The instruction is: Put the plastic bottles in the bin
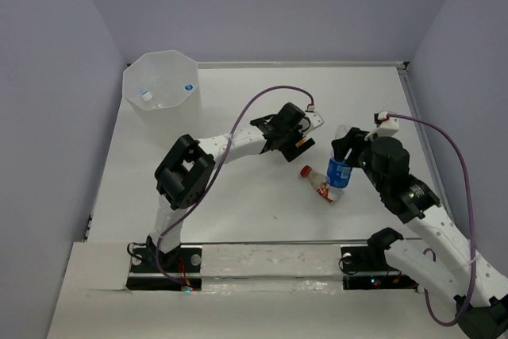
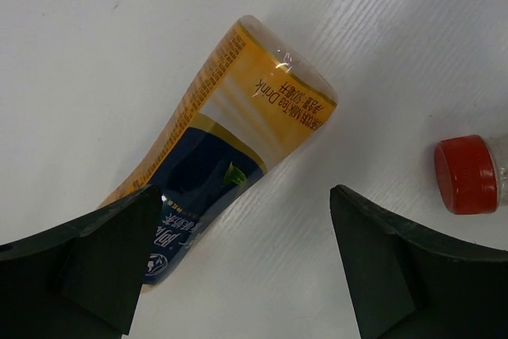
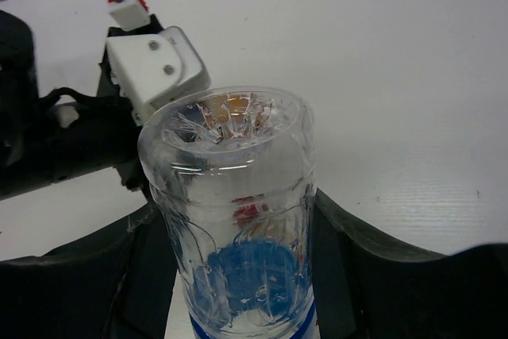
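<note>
Two bottles matter: right hand (image 1: 349,155) grips the blue-labelled bottle (image 1: 340,171), right of centre; left hand (image 2: 242,220), wide open, hangs over the orange bottle (image 2: 230,140) lying slantwise across its gap. Bin (image 1: 167,117) stands far left.

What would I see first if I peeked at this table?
Probably the right gripper, clamped on a blue-labelled bottle right of the middle of the table. Beside it the left gripper hangs wide open over an orange bottle lying flat, with a red-capped bottle close by. The big white bin stands in the far left corner.
</note>
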Controlling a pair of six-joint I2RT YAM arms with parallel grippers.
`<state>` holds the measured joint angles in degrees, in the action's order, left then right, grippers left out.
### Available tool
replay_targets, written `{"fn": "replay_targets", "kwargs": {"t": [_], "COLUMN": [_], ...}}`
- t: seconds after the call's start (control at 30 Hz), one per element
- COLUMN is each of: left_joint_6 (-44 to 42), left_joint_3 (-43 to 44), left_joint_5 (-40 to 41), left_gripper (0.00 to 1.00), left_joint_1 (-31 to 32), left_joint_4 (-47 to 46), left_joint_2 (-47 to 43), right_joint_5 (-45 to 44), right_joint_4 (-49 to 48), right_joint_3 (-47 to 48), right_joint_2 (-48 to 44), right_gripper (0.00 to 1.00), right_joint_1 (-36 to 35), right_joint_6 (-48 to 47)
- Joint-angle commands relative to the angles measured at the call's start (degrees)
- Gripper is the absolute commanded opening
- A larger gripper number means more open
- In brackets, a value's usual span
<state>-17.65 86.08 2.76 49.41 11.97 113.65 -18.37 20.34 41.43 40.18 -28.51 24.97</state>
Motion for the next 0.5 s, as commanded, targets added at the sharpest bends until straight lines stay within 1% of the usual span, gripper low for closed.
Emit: {"fn": "replay_targets", "kwargs": {"t": [0.0, 0.07, 0.2, 0.47], "left_joint_6": [-2.56, -3.27, -3.88, -5.38], "left_joint_3": [5.49, 8.04, 9.98, 15.34], "left_joint_5": [0.40, 0.48, 0.58, 1.89], "left_gripper": [0.99, 0.99, 0.99, 0.98], "left_joint_1": [0.07, -0.01, -0.28, -1.33], "left_joint_4": [0.77, 2.62, 2.10, 1.39], "left_joint_2": [2.10, 4.65, 7.38, 13.26], "right_joint_5": [3.96, 2.64, 3.16, 4.48], "right_joint_4": [-4.61, -4.52, -4.52, -4.43], "right_joint_3": [-1.35, -1.79, -1.79, -1.97], "right_joint_2": [-1.86, -2.65, -5.03, -3.97], "right_gripper": [0.29, 0.29, 0.29, 0.28], "right_joint_1": [0.30, 0.30, 0.30, 0.30], "right_joint_6": [1.22, 1.13, 0.96, 0.52]}}
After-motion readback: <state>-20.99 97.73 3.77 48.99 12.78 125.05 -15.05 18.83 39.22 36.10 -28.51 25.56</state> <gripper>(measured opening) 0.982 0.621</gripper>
